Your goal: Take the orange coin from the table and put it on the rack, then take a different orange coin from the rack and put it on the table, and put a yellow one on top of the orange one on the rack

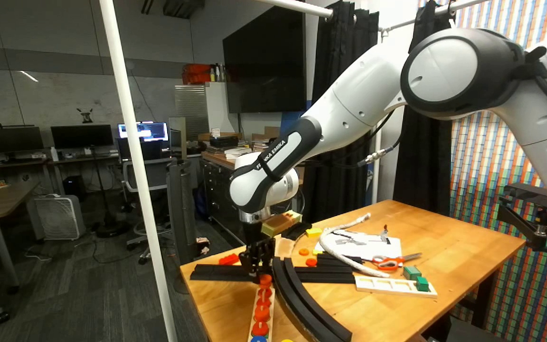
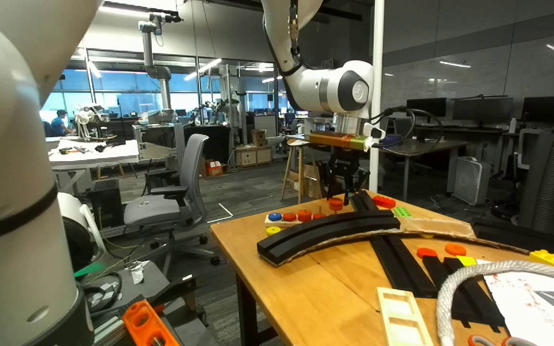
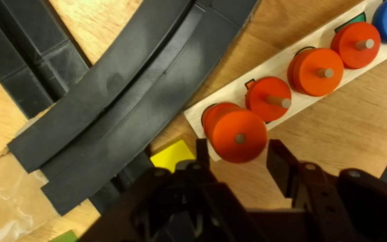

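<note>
Hand (image 3: 239,146) slightly parted, fingers (image 3: 203,149) look just clear of orange coin (image 3: 240,124) atop end peg (image 3: 240,138) of rack (image 3: 270,68). Gap's tight: lifting crooked cd drag coin off or poss. tip rack; swinging w/o enough height might knock nearby curved track (image 3: 153,97).

we see a rounded white arm (image 1: 356,97) lettered "franka emika" above its silver metal collar (image 1: 254,217), a black jointed gripper (image 3: 239,146) below.

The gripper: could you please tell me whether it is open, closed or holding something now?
Gripper: open; in the wrist view, gaps show on both sides of the orange disc between its jaws.
</note>
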Controlling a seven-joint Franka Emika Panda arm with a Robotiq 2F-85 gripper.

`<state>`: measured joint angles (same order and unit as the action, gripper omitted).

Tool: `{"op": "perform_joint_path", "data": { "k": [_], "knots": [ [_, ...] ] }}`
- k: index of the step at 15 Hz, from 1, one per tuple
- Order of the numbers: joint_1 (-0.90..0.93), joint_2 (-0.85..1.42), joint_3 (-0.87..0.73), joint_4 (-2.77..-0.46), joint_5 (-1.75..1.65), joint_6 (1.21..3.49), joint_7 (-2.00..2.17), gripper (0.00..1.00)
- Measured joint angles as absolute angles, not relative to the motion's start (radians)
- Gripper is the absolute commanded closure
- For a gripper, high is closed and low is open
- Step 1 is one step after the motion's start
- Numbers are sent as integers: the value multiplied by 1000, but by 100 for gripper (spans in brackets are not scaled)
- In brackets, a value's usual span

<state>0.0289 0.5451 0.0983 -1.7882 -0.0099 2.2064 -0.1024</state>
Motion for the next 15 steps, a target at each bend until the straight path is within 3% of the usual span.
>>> {"op": "perform_joint_path", "data": {
  "k": [3, 15],
  "knots": [
    [29, 555, 96, -1788, -10, 2206, -102, 0],
    [60, 511, 79, -1814, -30, 2206, -9, 0]
  ]
}}
